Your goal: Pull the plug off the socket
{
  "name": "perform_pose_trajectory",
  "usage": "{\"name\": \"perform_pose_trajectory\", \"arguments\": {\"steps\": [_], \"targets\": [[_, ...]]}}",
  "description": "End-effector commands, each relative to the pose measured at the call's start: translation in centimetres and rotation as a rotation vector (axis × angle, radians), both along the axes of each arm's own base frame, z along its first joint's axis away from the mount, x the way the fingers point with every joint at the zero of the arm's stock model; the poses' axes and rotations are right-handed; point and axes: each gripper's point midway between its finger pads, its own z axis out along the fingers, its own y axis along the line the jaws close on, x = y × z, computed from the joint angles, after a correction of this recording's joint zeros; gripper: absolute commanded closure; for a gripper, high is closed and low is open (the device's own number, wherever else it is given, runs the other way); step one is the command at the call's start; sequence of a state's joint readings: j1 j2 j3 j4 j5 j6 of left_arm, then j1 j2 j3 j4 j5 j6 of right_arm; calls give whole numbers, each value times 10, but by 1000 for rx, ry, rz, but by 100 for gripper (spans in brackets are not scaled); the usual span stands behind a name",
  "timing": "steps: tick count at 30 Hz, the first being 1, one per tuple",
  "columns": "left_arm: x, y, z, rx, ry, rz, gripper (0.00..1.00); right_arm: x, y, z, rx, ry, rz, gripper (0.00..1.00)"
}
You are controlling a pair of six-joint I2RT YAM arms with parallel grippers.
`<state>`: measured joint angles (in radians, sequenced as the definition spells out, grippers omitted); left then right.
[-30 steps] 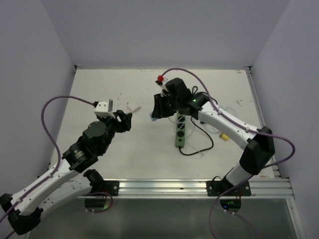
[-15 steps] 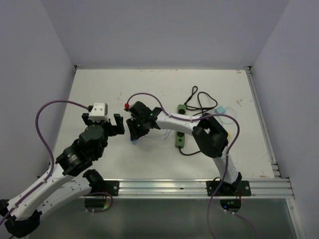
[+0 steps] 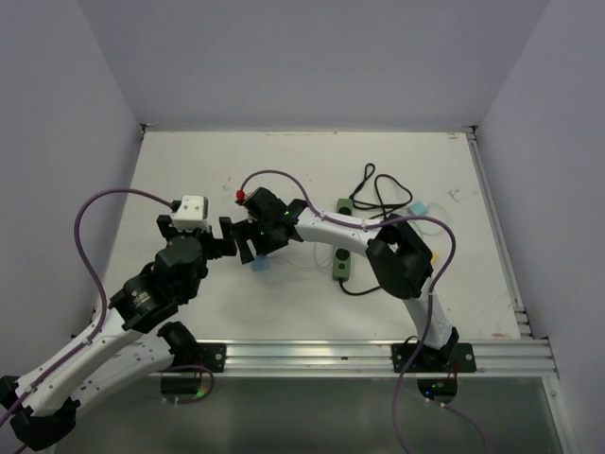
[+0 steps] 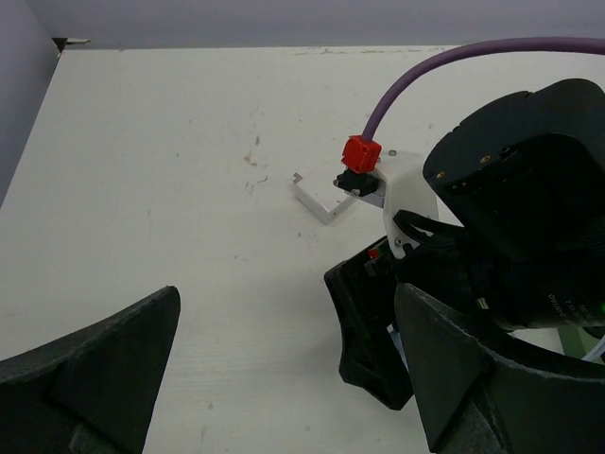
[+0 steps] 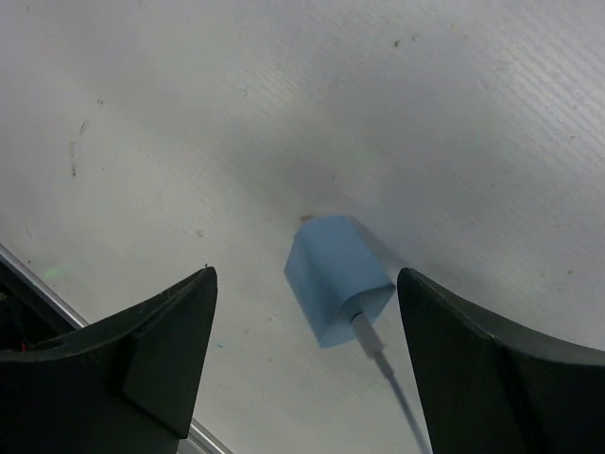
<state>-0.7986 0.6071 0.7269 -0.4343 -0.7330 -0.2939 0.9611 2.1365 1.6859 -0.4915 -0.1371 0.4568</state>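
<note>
Left arm [image 3: 109, 331] and right arm [image 3: 333, 230] showed white link shells with black joint housings, left gripper [image 4: 286, 312] and right gripper [image 5: 307, 284] broad black fingers, each wrist a looping purple cable [image 3: 83, 216], the right's ending in a red connector [image 4: 360, 151].

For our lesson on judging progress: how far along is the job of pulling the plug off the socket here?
Done: the blue plug lies flat on the table, well apart from the green power strip, so it is out of the outlet. In hand: nothing; the right gripper hangs open over the plug, and the left gripper is open too. Left: at most, drawing the arms back.
</note>
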Motion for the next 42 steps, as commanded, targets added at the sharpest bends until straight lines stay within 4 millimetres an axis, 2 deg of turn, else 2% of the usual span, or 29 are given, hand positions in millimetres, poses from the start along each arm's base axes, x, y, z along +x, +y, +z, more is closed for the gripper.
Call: {"name": "perform_pose_trajectory", "arguments": {"steps": [1, 3, 4, 6, 7, 8, 10, 11, 13, 14, 15, 16, 17, 18, 19, 20, 21, 22, 23, 28, 31, 32, 34, 39, 42], "targets": [[0, 5, 0, 24, -3, 13, 0, 18, -7, 42, 1, -99, -36, 19], [1, 5, -1, 28, 1, 17, 1, 30, -17, 55, 1, -124, -71, 17], [1, 5, -1, 29, 0, 19, 0, 35, -25, 69, 6, -149, -92, 16], [0, 6, -1, 29, 0, 22, 0, 51, -43, 85, 15, -169, -139, 15], [0, 6, -1, 28, 0, 22, 0, 53, -52, 93, 15, -176, -148, 1], [0, 7, 0, 27, -2, 25, 0, 65, -69, 110, 10, -221, -187, 1], [0, 8, 1, 25, -2, 30, 0, 71, -91, 126, -11, -255, -221, 1], [0, 8, 1, 26, -3, 31, 0, 75, -110, 145, -8, -302, -250, 1], [0, 9, 1, 21, -6, 34, 0, 79, -136, 155, -14, -338, -290, 1], [-1, 9, 2, 20, -7, 35, 0, 82, -149, 167, -20, -383, -315, 1], [-1, 9, 1, 21, -6, 34, 1, 79, -164, 193, 15, -442, -349, 1], [0, 8, 1, 21, -5, 32, 0, 77, -175, 205, 18, -476, -369, 1], [0, 9, 1, 22, -6, 33, 0, 75, -191, 203, -11, -499, -383, 1], [0, 8, -1, 28, 0, 33, 0, 69, -212, 230, 1, -578, -433, 1], [1, 8, -1, 32, 1, 33, 0, 65, -224, 224, -21, -600, -450, 1], [1, 8, -1, 36, 3, 39, 0, 62, -237, 227, -36, -636, -470, 1], [1, 9, -1, 39, 7, 44, 0, 58, -251, 232, -35, -669, -503, 1], [1, 10, -3, 42, 12, 50, 0, 51, -273, 250, -18, -724, -571, 1], [1, 10, -3, 40, 11, 53, 0, 46, -292, 236, -43, -712, -613, 1], [0, 8, 1, 7, -9, 35, 0, 19, -357, 209, -28, -690, -769, 1], [0, 7, 1, 2, -16, 27, 0, 7, -369, 194, -19, -670, -791, 1], [1, 7, 0, 8, -10, 31, 0, 2, -370, 196, 4, -674, -797, 1], [1, 7, -2, 14, 1, 33, 0, -3, -374, 188, -12, -655, -803, 1], [3, 7, -4, 22, 13, 42, 0, -4, -391, 185, -95, -641, -887, 1], [2, 7, -5, 15, 14, 39, 0, -4, -392, 183, -106, -621, -906, 1]]}}
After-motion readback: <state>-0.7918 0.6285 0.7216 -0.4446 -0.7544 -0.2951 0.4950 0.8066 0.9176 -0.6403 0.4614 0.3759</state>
